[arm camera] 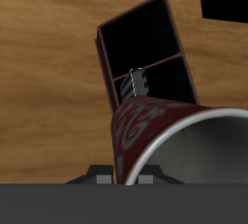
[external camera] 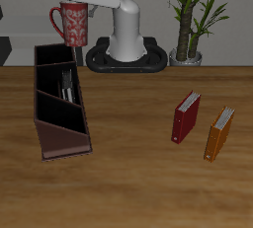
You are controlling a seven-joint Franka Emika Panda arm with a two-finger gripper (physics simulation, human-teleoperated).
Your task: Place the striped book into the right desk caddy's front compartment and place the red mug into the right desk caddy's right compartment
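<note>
No readable text, label, brand, number or sign appears on anything.

Dark red mug [external camera: 72,22] with pale swirling markings and a grey inside, up over a maroon-brown caddy [external camera: 61,114]. Grey-and-black stripes show on the book [external camera: 66,85] in that caddy, while a plain red book [external camera: 186,117] and an orange book [external camera: 219,134] stand on the brown wood-grain counter [external camera: 138,188].

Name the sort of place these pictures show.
Likely a simulated desk or study setting: a wooden table with a desk caddy, two standing books, one red and one orange, and a potted plant behind. The robot's tool holds a red mug above the caddy.
</note>
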